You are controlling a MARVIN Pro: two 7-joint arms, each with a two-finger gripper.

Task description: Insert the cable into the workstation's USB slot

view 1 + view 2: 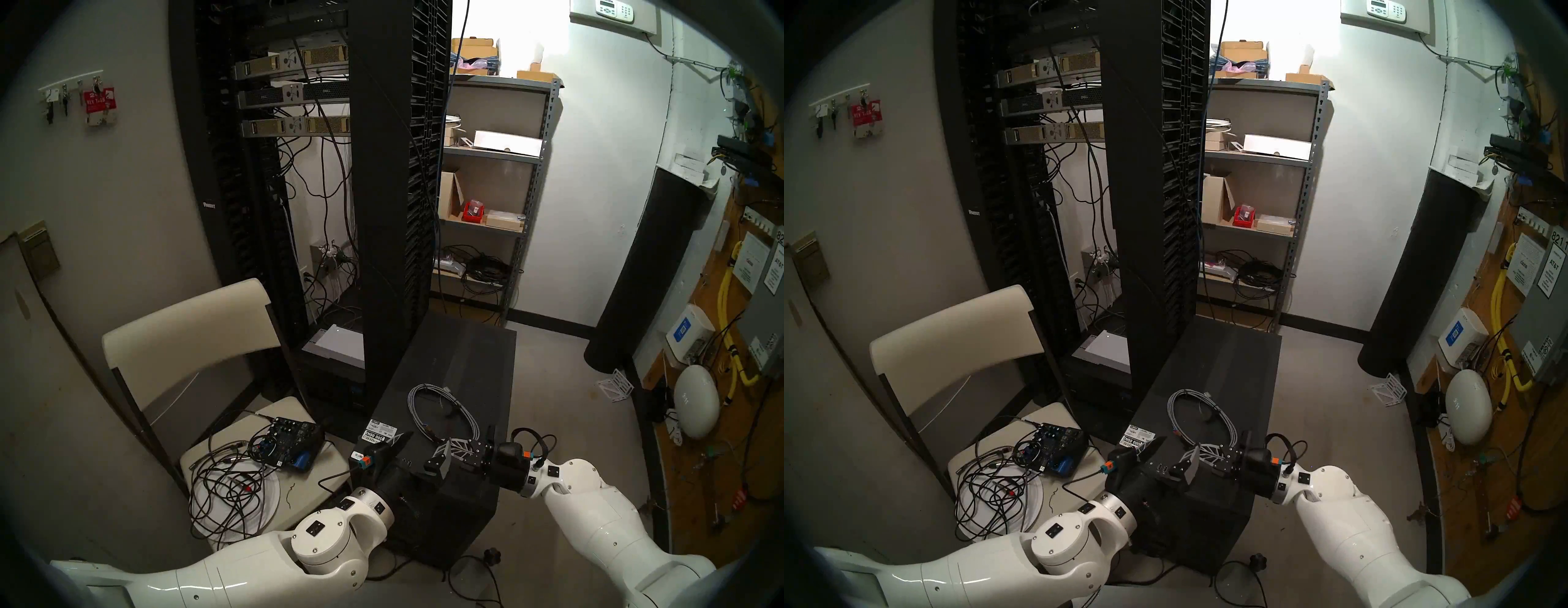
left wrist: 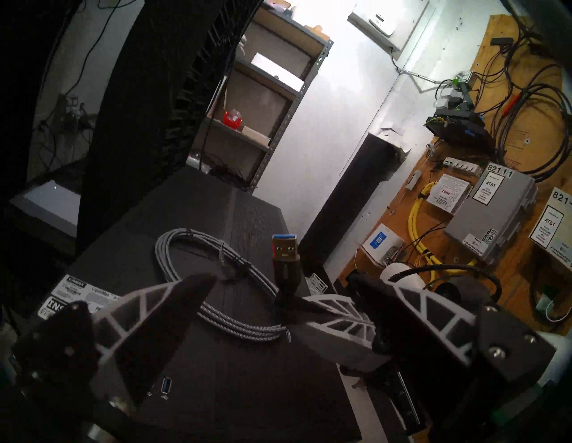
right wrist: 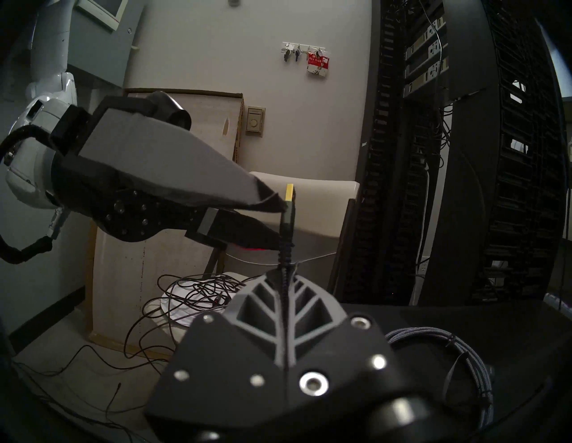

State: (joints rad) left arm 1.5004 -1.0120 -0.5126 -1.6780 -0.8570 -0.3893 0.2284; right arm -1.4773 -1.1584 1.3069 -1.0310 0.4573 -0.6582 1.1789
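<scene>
The black workstation point(image 1: 460, 361) stands on the floor with a white barcode sticker point(image 1: 379, 429) on its top. The grey braided cable point(image 1: 469, 418) lies coiled on that top. My right gripper point(image 3: 286, 269) is shut on the cord just below the metal USB plug point(image 3: 289, 192) and holds the plug upright above the front edge. My left gripper point(image 3: 277, 227) is open, its two fingertips right beside the plug's black body. In the left wrist view the plug point(image 2: 284, 250) stands between my fingers, and a blue USB slot point(image 2: 166, 385) shows on the front top panel below.
A white chair point(image 1: 186, 322) at the left holds a blue-black audio box point(image 1: 288, 441) and thin black wires point(image 1: 225, 488). The tall server rack point(image 1: 382, 170) stands right behind the workstation. A metal shelf point(image 1: 488, 157) and a black cylinder point(image 1: 649, 276) stand at the right.
</scene>
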